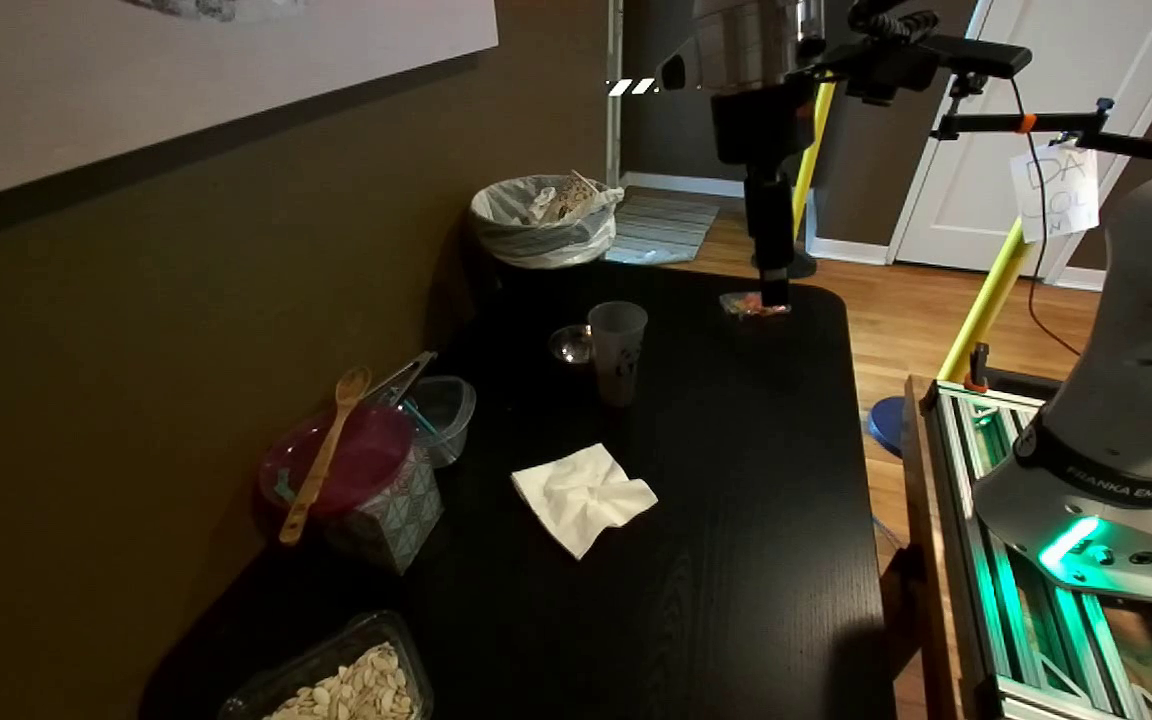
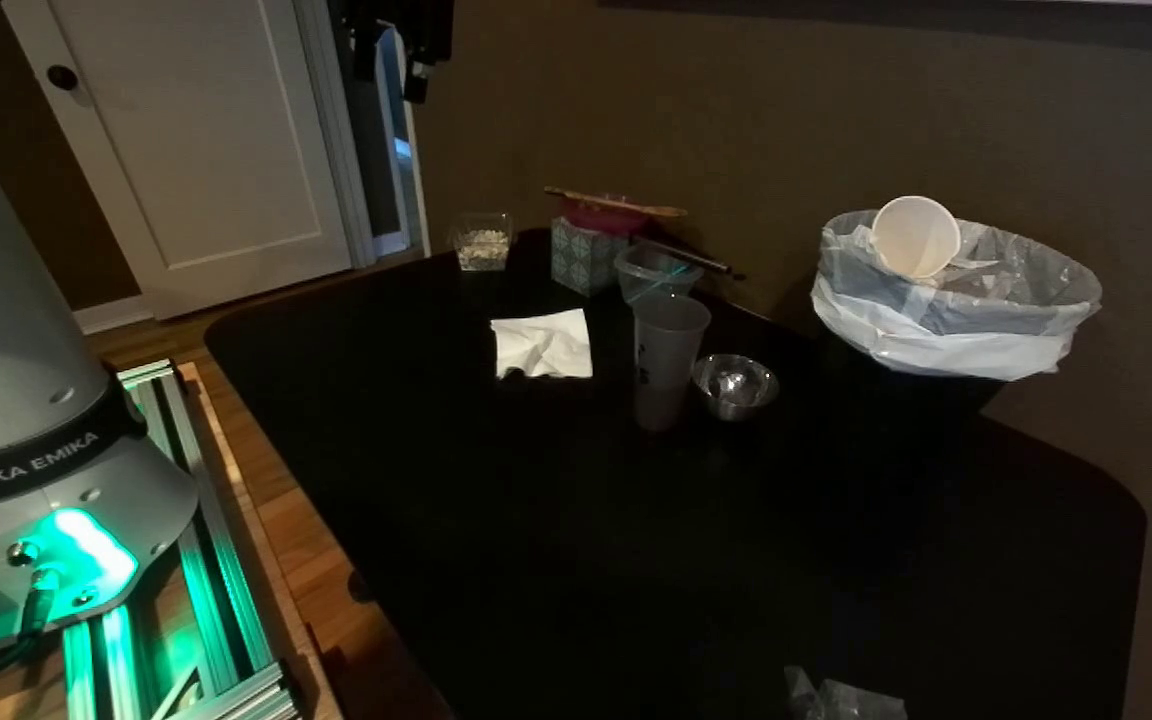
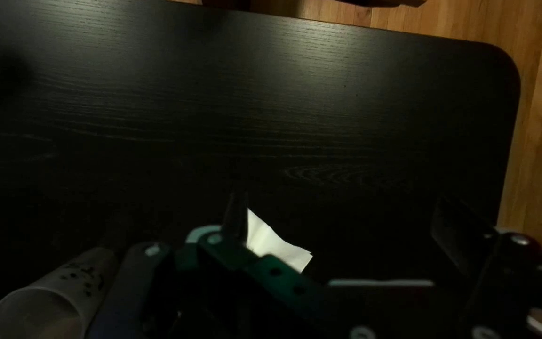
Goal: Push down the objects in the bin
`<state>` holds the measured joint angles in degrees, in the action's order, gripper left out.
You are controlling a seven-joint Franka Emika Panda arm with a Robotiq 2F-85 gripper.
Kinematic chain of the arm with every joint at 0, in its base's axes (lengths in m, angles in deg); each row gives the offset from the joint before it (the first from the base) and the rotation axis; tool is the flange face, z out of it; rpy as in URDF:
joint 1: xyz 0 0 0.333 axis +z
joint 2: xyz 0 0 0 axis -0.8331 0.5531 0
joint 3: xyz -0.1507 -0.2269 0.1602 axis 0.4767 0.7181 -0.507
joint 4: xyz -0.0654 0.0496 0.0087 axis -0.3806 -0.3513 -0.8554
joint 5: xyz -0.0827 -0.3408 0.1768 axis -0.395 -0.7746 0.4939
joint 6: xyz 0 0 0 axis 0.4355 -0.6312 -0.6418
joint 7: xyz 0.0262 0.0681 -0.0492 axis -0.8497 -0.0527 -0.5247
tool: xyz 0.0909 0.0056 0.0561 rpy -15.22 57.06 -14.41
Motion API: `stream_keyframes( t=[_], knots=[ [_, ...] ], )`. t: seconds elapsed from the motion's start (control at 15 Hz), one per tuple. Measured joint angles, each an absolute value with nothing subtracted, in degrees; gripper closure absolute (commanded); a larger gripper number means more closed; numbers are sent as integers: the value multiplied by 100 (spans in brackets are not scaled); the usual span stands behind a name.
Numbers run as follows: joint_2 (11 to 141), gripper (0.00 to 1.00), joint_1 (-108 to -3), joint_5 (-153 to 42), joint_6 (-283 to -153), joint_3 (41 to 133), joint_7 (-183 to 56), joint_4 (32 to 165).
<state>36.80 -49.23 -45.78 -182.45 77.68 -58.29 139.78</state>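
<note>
The bin stands past the table's end by the wall, its pale plastic liner folded over the rim, in both exterior views. The objects are a heap of crumpled whitish-grey trash inside it; crumpled clear plastic also shows there. A white cup lies tilted on top and rises above the rim. My gripper hangs high above the table, apart from the bin; it also shows at the top of an exterior view. In the wrist view its fingers are wide apart with nothing between them. The bin is out of the wrist view.
On the black table stand a tall clear cup, a metal bowl and a clear tub. A white napkin lies flat. A patterned box carries a red lid and wooden spoon. A small packet lies near the edge.
</note>
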Motion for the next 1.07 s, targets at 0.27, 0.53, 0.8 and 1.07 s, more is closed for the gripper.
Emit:
stream_keyframes(
  t=[0.27,0.53,0.8,1.07],
  knots=[
    [4089,0,-5381,-4729,-18252,8049,-5949,13378],
    [4835,0,-5894,-5076,-18383,8415,-6211,12458],
    [5733,0,-6195,-5262,-18804,8676,-6734,11593],
    [6485,0,-6289,-5842,-19354,8864,-6960,10872]
  ],
)
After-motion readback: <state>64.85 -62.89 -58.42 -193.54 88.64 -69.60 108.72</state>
